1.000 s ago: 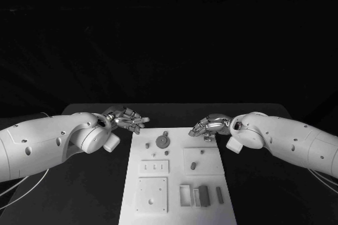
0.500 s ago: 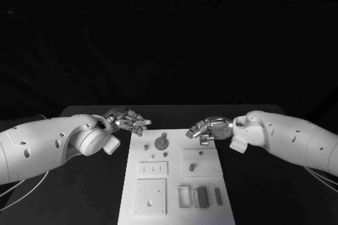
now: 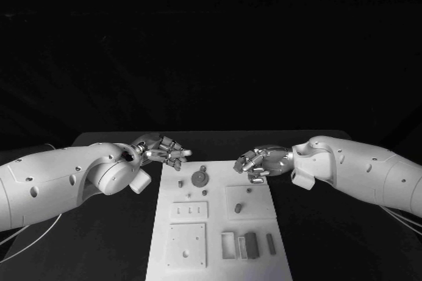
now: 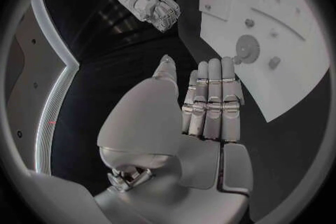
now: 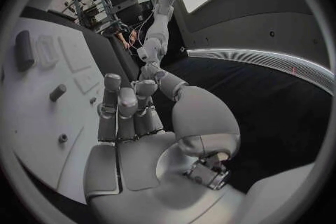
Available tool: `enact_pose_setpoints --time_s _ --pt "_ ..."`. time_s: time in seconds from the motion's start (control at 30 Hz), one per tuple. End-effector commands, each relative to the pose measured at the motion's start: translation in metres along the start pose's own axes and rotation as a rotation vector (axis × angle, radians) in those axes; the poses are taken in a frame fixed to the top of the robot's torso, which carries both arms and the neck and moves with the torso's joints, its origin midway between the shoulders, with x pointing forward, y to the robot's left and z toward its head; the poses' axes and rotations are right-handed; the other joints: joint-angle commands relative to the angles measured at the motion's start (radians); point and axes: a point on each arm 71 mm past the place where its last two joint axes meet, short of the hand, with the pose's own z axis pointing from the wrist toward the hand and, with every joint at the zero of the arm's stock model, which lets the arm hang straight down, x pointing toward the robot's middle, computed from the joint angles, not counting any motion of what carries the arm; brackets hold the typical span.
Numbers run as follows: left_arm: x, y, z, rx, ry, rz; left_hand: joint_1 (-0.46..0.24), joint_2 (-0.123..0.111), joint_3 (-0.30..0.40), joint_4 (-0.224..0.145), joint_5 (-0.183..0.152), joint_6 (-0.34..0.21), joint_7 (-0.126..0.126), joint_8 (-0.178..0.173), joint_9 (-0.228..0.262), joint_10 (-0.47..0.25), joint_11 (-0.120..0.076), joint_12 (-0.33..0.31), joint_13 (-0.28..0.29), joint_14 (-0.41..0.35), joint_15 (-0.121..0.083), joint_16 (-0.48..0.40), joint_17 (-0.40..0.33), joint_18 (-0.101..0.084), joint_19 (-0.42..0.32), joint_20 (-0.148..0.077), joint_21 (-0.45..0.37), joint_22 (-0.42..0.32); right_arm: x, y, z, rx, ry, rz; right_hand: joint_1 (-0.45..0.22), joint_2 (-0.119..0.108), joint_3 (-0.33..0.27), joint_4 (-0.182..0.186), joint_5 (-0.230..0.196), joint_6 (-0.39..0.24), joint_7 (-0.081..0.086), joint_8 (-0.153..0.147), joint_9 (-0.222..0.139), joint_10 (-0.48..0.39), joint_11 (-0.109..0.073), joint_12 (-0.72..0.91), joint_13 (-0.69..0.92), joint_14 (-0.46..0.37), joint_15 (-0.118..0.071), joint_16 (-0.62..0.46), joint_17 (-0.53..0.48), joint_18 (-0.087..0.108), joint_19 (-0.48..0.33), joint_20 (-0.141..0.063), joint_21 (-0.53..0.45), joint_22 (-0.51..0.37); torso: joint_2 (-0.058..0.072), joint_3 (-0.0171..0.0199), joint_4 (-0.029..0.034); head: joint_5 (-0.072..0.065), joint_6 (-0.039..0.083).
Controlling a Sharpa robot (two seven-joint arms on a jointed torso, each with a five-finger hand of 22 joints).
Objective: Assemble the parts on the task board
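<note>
The white task board point(image 3: 171, 209) lies lengthwise in the middle of the table. A grey gear point(image 3: 201, 178) sits near its far end, with small pegs point(image 3: 181, 184) beside it. A short peg point(image 3: 238, 206) stands in a square plate, and dark blocks point(image 3: 252, 244) lie near the front right. My left hand point(image 3: 163, 152) hovers off the board's far left corner, its fingers point(image 4: 213, 102) straight and empty. Over the far right corner my right hand point(image 3: 260, 162) holds nothing, its fingers point(image 5: 120, 115) loosely curled. The gear point(image 4: 246, 46) and the board point(image 5: 38, 101) also appear in the wrist views.
Black table point(image 3: 105, 232) flanks the board on both sides. A recessed square plate point(image 3: 189, 244) sits at the board's front left and a slotted plate point(image 3: 192, 210) at mid left. Both white forearms point(image 3: 61, 180) reach in low beside the board's far half.
My right hand has risen over the board's far right corner. The left hand has barely shifted. No part has moved.
</note>
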Motion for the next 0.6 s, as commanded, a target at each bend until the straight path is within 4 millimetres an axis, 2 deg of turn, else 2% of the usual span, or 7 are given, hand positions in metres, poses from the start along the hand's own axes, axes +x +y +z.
enact_pose_setpoints --time_s 0.03,0.47,0.53,0.6 --pt "0.005 -0.003 0.000 0.030 0.041 -0.015 -0.013 -0.001 -0.007 0.001 -0.001 -0.005 0.000 -0.004 -0.001 -0.001 -0.002 -0.003 0.002 -0.006 -0.002 -0.007 0.002 0.007 -0.006 -0.001 -0.005 0.001 0.010 0.003 0.002 -0.034 0.104 0.032 -0.006 0.000 0.003 -0.005 0.000 0.103 -0.007 -0.004 0.003 -0.108 -0.005 0.003 0.001 -0.018 -0.009 0.005 0.002 0.014 -0.008 0.000 -0.007 0.016 0.001 0.0013 0.0007 -0.002 -0.003" --pt "0.022 -0.007 -0.001 0.064 0.088 -0.118 -0.032 0.002 -0.004 0.001 -0.001 0.008 -0.006 0.002 0.001 0.013 -0.010 0.004 0.011 -0.007 -0.001 -0.011 0.007 0.009 -0.006 -0.001 -0.008 0.003 0.017 0.003 0.003 -0.041 0.153 0.044 -0.006 0.001 0.003 -0.005 0.000 0.102 -0.007 -0.005 0.007 -0.110 -0.004 0.004 0.001 -0.021 -0.008 0.007 0.004 0.014 -0.011 0.002 -0.009 0.015 0.002 0.0004 0.0009 -0.007 -0.012" --pt "0.024 -0.010 -0.003 0.110 0.067 -0.093 -0.015 -0.003 -0.001 -0.001 -0.001 0.003 -0.005 -0.001 0.000 0.008 -0.008 0.001 0.012 -0.008 -0.002 -0.013 0.008 0.010 -0.007 -0.001 -0.010 0.003 0.017 0.003 0.003 -0.036 0.154 0.044 -0.006 0.001 0.003 -0.005 0.000 0.102 -0.006 -0.006 0.008 -0.110 -0.004 0.004 0.001 -0.022 -0.008 0.007 0.004 0.014 -0.012 0.003 -0.009 0.015 0.002 0.0002 0.0006 -0.009 -0.013" --pt "0.024 -0.013 -0.003 0.160 0.054 -0.027 0.039 -0.009 0.010 -0.009 0.000 -0.020 -0.006 -0.014 -0.006 0.002 -0.006 -0.003 0.013 -0.007 -0.002 -0.015 0.011 0.011 -0.007 0.000 -0.011 0.005 0.017 0.002 0.003 -0.025 0.157 0.043 -0.005 0.000 0.003 -0.005 0.000 0.102 -0.007 -0.006 0.009 -0.110 -0.004 0.004 0.001 -0.023 -0.008 0.008 0.005 0.014 -0.013 0.003 -0.010 0.015 0.002 -0.0002 -0.0006 -0.007 -0.014"
